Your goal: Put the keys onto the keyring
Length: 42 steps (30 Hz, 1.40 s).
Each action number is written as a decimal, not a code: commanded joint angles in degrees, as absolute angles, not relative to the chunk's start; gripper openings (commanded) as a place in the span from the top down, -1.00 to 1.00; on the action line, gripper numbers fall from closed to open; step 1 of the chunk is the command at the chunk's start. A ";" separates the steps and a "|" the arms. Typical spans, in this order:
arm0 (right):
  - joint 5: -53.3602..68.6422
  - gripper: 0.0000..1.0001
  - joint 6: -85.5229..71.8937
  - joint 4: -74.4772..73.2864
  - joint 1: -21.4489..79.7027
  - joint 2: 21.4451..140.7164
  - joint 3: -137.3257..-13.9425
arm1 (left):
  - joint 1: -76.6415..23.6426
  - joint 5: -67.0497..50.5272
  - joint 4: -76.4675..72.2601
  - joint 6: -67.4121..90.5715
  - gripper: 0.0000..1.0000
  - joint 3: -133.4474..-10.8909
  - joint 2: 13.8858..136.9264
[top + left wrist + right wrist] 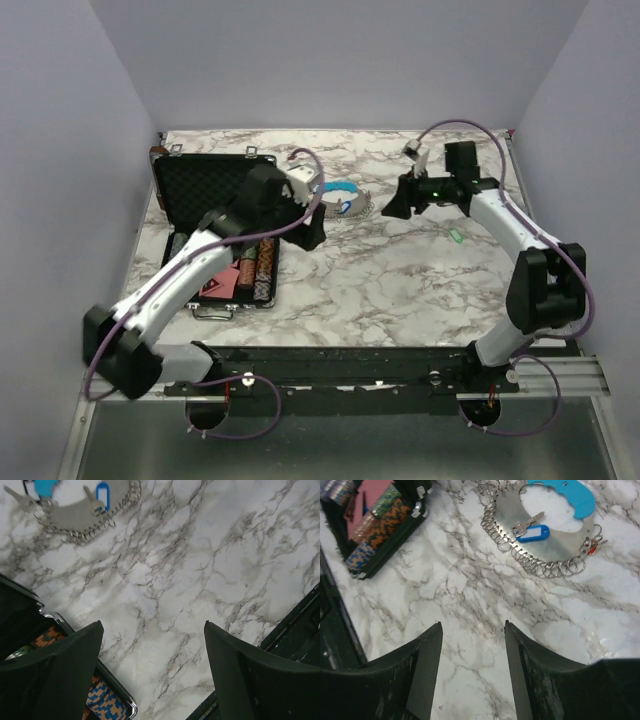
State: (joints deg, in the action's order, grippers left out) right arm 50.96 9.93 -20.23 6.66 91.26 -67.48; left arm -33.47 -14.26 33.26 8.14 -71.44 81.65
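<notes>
Grey keyring (555,547) with blue segment; white table (470,605) veined grey; black case (195,190).

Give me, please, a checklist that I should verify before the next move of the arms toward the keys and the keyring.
1. Left gripper open and empty: ok.
2. Right gripper open and empty: ok.
3. Keyring lies flat on the table, touched by neither gripper: ok.
4. Blue-tagged key already threaded on the keyring: cannot tell; it lies on the metal plate, but its link is too small to see.
5. A loose key ready to pick: cannot tell; a small green item lies on the table near the right arm, too tiny to identify.
6. Left arm apart from the open case: cannot tell; the arm hangs over it.
</notes>
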 commanded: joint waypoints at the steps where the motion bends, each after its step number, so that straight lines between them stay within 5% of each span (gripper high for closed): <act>1: 31.23 -0.12 21.87 -32.15 15.36 100.69 -78.11 | -30.60 -12.22 21.26 5.19 -0.83 -58.21 62.88; 14: 9.85 0.23 25.05 -36.39 27.24 119.52 -95.88 | -28.57 3.77 17.76 -3.07 -0.97 -35.51 34.81; 42: 2.81 0.33 24.61 -37.88 31.46 128.06 -102.92 | -27.60 3.87 17.49 -3.60 -0.98 -35.33 33.13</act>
State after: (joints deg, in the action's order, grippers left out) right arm 4.82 24.08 -36.29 30.57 126.67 -101.54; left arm -27.86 3.01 18.46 -2.83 -34.92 33.47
